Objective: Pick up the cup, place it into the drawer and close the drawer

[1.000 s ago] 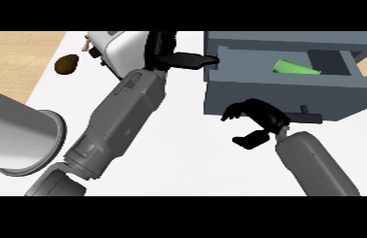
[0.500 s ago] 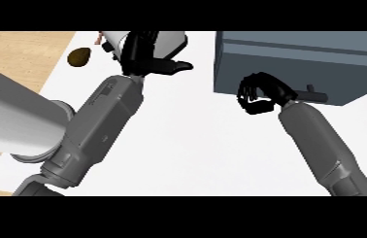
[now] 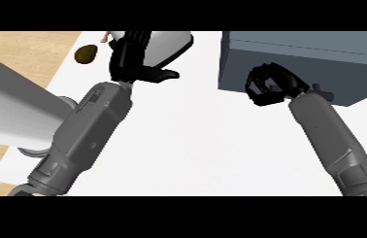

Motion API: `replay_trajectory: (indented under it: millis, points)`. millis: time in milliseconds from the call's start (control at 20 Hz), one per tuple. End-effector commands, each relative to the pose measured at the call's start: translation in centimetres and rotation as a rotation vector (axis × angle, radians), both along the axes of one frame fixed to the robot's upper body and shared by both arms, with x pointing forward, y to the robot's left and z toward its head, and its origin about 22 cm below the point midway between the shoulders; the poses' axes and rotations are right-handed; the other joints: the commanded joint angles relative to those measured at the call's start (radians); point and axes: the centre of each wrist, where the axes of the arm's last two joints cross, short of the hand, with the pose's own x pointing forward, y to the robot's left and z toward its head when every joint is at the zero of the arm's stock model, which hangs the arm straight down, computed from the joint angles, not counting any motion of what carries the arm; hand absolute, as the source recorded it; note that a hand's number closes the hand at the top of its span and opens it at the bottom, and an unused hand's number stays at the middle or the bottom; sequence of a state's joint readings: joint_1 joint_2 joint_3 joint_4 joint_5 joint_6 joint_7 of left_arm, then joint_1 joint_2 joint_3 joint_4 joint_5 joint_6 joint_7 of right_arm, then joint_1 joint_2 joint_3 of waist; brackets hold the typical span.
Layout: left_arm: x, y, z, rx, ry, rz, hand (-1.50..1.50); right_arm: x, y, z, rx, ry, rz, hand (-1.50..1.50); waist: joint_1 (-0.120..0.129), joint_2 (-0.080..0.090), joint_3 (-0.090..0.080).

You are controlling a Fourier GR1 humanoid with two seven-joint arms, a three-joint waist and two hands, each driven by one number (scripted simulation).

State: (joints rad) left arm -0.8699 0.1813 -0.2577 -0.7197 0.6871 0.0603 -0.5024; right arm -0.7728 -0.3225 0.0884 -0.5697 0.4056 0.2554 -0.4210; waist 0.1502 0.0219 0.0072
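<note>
Against the drawer front, right hand is curled, holding nothing; drawer appears shut. Left hand rests relaxed, fingers straight, farther left over the worktop.

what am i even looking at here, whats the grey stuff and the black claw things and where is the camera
The camera sits where the robot's head would be, looking steeply down at a white counter. The two grey tubes coming up from the bottom are its forearms, each ending in a black hand. The left hand reaches toward a pale grey object at the top; whether it holds it is hard to tell. The right hand has its fingers curled against the front of a blue-grey drawer unit, which looks closed. A small brown object lies on the wooden surface at the left. No cup is visible, so it may be inside.
</note>
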Motion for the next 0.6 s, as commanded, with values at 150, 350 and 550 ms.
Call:
replay_trajectory:
  millis: [150, 350, 550]
  points:
    - [-0.3, 1.1, -0.3, 0.013, -0.004, -0.025, -1.5, 3.4, -3.0, 8.7, -0.001, -0.143, -0.17, 1.5, 0.041, 0.026, -0.004]
    - [-0.5, 0.8, -0.1, -0.003, -0.01, -0.044, -1.5, 3.0, -4.6, 9.5, 0.022, -0.156, -0.164, 1.5, 0.058, 0.022, -0.003]
    - [-0.7, 1.6, -0.5, -0.006, 0.002, -0.046, -1.5, 2.9, -5.0, 10.0, 0.06, -0.144, -0.155, 1.5, 0.074, 0.025, -0.004]
